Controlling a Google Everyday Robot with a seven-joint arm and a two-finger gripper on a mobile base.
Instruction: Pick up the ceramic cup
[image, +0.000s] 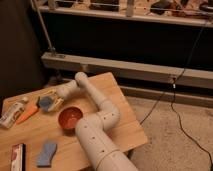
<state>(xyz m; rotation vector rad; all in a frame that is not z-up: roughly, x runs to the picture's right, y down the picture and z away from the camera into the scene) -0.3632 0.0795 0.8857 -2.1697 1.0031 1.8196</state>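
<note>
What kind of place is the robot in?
Probably a lab or workshop, not a home. A metal rail runs along the dark wall, a black cable trails over the speckled floor, and the gripper is at the ceramic cup on a plain wooden table.

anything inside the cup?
Nothing visible: only the blue-grey inside of the cup shows. The gripper is right at the cup on the table's left side and covers part of its rim, so that edge is hidden.
</note>
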